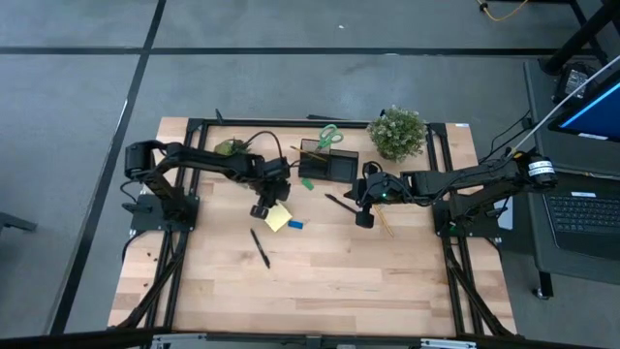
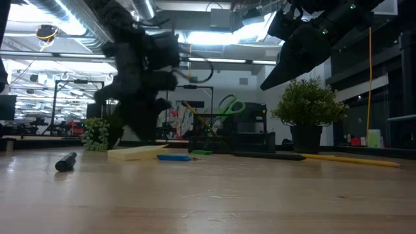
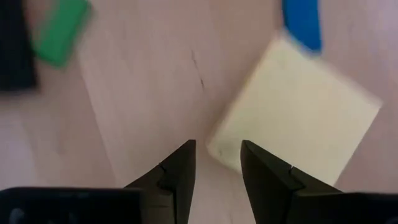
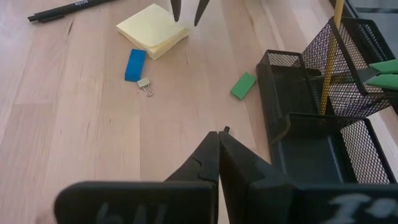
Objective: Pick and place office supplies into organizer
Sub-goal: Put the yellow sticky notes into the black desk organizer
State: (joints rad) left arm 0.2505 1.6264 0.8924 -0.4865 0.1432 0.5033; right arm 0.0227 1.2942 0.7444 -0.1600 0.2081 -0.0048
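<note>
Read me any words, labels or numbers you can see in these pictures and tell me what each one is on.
None can be read.
Black pen: a pale printed mark on the barrel, too small to read.
Right hand: pale marks on its housing, too blurred to read.
Yellow sticky-note pad, blue eraser, green eraser, organizer: no text visible.

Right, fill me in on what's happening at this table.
Two robot arms are tidying office supplies into a black organizer. The left tool hangs just above a corner of the yellow sticky pad, fingers open, nothing gripped. The right tool is shut and empty, beside the organizer. Scissors and a pencil already stand in the organizer. A blue eraser, green eraser, binder clip and pen lie on the table.
</note>
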